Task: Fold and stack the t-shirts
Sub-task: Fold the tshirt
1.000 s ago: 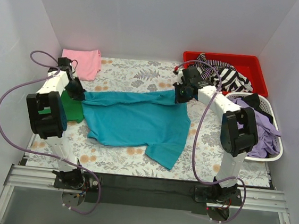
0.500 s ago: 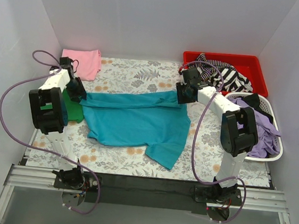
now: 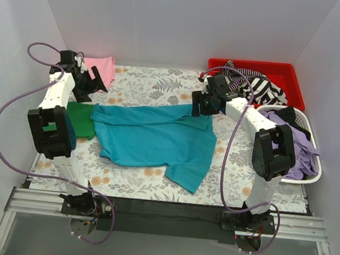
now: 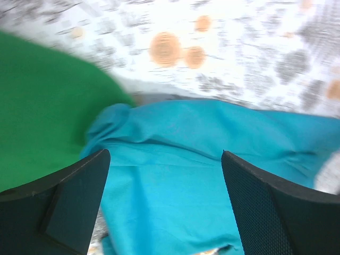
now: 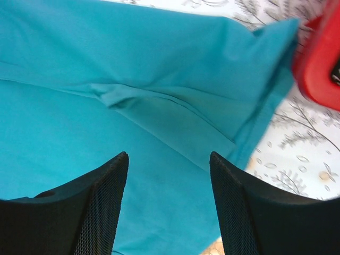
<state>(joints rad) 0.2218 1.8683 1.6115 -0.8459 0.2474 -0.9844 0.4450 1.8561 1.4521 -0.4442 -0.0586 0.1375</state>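
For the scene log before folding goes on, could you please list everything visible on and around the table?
teal t-shirt: one, teal, spread loosely at the centre
green t-shirt: one, green, left, touching the teal one
pink t-shirt: one, light pink, far left corner
red bin: one, red, far right corner
striped garment: one, black and white, in the red bin
white basket: one, white, right edge
purple clothes: count unclear, purple, in the basket
table cover: one, floral, under everything
left claw: one, black, open above the teal shirt's left end
right claw: one, black, open above its far right corner
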